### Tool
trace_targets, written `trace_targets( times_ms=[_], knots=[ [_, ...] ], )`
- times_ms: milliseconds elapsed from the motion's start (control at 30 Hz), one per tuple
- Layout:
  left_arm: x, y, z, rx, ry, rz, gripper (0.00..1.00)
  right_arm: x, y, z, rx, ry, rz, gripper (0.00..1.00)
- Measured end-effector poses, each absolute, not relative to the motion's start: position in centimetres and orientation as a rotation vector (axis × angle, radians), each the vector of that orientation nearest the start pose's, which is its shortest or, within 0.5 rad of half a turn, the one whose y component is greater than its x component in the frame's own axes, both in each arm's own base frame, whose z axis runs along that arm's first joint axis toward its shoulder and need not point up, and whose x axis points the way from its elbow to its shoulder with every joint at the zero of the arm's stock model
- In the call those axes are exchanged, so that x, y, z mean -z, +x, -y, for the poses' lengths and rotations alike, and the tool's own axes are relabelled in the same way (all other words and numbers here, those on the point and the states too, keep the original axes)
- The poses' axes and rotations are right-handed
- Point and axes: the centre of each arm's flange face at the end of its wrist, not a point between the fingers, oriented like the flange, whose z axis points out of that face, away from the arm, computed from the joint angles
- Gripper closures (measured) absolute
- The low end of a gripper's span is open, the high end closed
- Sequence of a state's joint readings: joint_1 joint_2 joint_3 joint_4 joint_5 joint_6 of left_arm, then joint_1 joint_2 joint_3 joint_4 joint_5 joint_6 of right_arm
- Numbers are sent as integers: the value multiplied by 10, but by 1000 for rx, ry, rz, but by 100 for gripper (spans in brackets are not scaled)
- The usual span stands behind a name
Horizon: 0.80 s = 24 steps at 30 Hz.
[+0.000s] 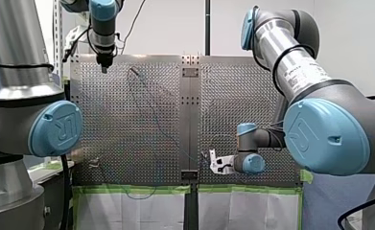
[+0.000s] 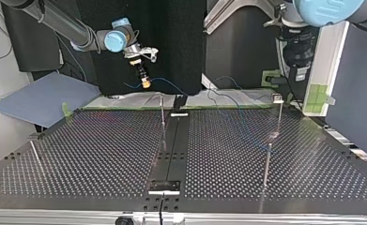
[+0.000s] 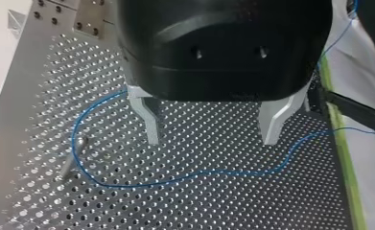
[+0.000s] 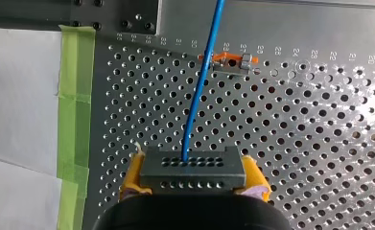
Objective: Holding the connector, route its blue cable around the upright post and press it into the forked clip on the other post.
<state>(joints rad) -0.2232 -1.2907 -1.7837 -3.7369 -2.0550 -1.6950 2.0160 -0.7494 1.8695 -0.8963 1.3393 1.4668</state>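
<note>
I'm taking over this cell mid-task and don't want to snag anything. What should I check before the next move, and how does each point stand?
1. Connector held in my right claw: ok, yellow pads on both sides.
2. Blue cable leaving the connector: ok, straight, no kink.
3. My left claw out of the way: ok, open, holding nothing, above the cable.
4. Cable round the post: cannot tell; it curves by it, contact unclear.
5. Cable in the orange and metal clip: cannot tell; it crosses one end in the right wrist view.
</note>
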Motion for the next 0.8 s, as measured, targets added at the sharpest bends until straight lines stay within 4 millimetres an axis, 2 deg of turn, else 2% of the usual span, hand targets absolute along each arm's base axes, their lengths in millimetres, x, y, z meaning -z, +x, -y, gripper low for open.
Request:
trace_targets(
  times_ms=[300,633,800],
  knots=[
    [-468,278,153,-292,-152,-2012,0,20,380,433,-1492,1907,849,100],
    [-448,307,169,-256,-18,-2017,0,20,380,433,-1485,1912,851,100],
    [-446,312,178,-230,43,-1996,0,20,379,432,-1473,1922,855,100]
  ],
)
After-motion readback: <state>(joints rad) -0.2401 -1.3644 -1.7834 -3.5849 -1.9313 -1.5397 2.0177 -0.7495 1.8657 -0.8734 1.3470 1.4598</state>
